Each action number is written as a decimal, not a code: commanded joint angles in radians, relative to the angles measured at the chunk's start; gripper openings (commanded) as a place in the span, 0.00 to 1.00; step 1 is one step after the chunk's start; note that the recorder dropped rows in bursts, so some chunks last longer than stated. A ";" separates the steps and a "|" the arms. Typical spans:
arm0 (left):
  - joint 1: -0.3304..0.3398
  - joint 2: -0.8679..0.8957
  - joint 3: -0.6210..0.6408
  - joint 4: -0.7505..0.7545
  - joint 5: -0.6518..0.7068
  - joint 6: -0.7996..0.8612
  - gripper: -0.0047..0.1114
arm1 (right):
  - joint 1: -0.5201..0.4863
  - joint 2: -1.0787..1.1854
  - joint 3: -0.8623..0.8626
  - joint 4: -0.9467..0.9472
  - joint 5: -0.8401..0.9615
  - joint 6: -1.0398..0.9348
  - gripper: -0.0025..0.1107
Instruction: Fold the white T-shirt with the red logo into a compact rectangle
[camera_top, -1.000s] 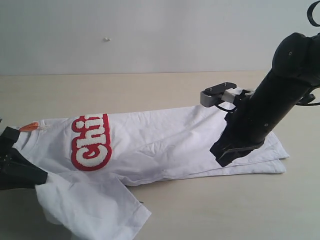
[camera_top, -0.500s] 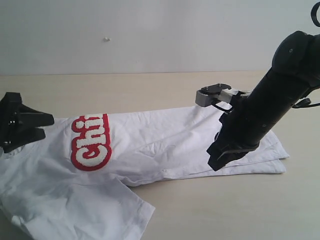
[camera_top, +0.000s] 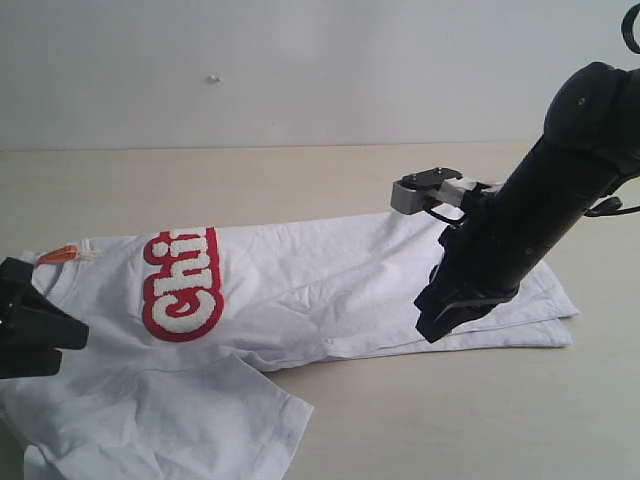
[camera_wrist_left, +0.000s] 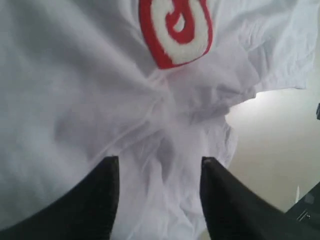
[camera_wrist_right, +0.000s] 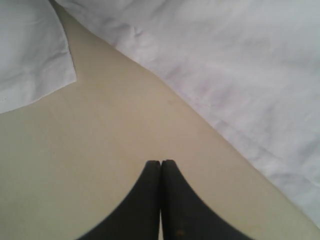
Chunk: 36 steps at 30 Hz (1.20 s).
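white T-shirt (camera_top: 330, 280): lies on the counter (camera_top: 450, 420), folded lengthwise into a long band that runs across the exterior view, collar end on the left and hem end on the right.
red logo (camera_top: 180, 285): on the upper face near the collar end; the white letters "Chi" show, and the rest is cut off at the fold along the far edge.
orange neck tag (camera_top: 57, 254): sticks out at the collar, at the band's far left corner.
sleeve (camera_top: 190, 415): spread loose and rumpled towards the near edge on the left, lying on the counter.
left hand (camera_wrist_left: 159, 162): open, with its two black fingers standing apart above bunched white cloth and nothing clamped between them; it is low at the left edge of the exterior view, beside the collar end.
right hand (camera_wrist_right: 161, 162): closed, fingers pressed together and holding nothing; the tips point at bare counter just beside the shirt's long near edge, towards the hem end.
wall (camera_top: 300, 70): plain pale grey behind the counter.
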 joint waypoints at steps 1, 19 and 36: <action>0.050 -0.097 0.084 0.022 0.009 -0.039 0.47 | 0.001 -0.009 0.003 0.006 0.010 -0.011 0.02; 0.067 -0.247 0.247 0.237 -0.077 -0.282 0.56 | 0.001 -0.009 0.003 0.030 0.020 -0.011 0.02; 0.063 -0.145 0.251 0.117 -0.094 -0.172 0.56 | 0.001 -0.009 0.003 0.035 0.016 -0.013 0.02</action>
